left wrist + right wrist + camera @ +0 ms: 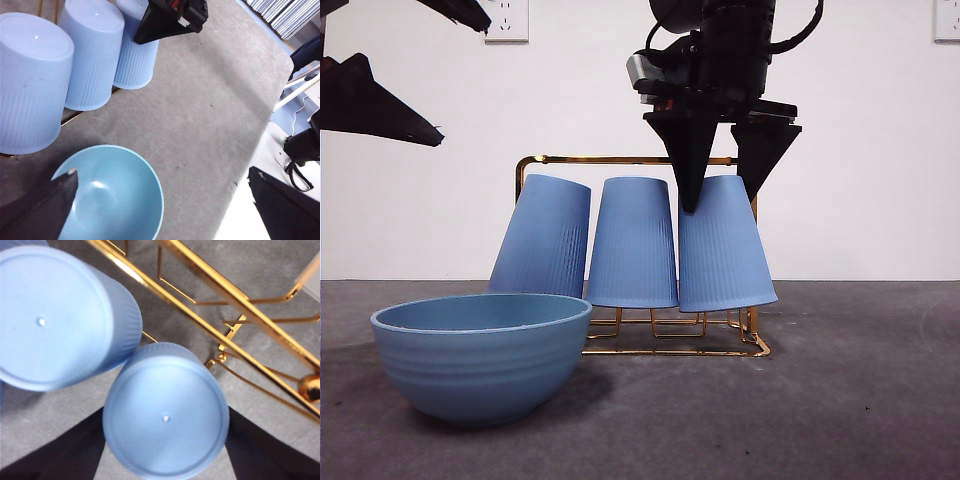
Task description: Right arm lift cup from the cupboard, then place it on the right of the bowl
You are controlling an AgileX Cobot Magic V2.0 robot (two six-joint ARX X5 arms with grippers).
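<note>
A: Grey table (860,400), white wall behind with sockets. Largest item on it: gold wire cupboard (620,160), frame and pegs, carrying 3 pale blue cups, all upside down.

B: Which cup is the target?

A: Judging by the arm, the end cup (723,245), the 1 farthest from the bowl. It sits over a peg, tilted, its side against the middle cup (634,243). The third cup (544,238) leans over behind the bowl (480,355).

B: Bowl position?

A: On the table in front of the rack's other end, apart from it. Bare table on its far side, toward the target cup's end.

B: Right gripper?

A: Right gripper (720,190) is directly above the end cup. Wrist view: cup base (166,416) between the 2 jaws, jaws closing on the cup, no clear gap either side. Nothing held.

B: Left gripper?

A: Left gripper (165,210) waits above the bowl, jaws wide apart, empty.

B: Handling?

A: My guess: light, stiff, probably plastic or ceramic; cannot tell which. Ribbed wall should give some grip, but the taper narrows toward the upturned base, so jaws could slide off it. Take it lower on the ribbed wall, across the width, then lift straight up to clear the peg.

B: Risks?

A: Nudging the middle cup, since they touch. Catching the peg.
</note>
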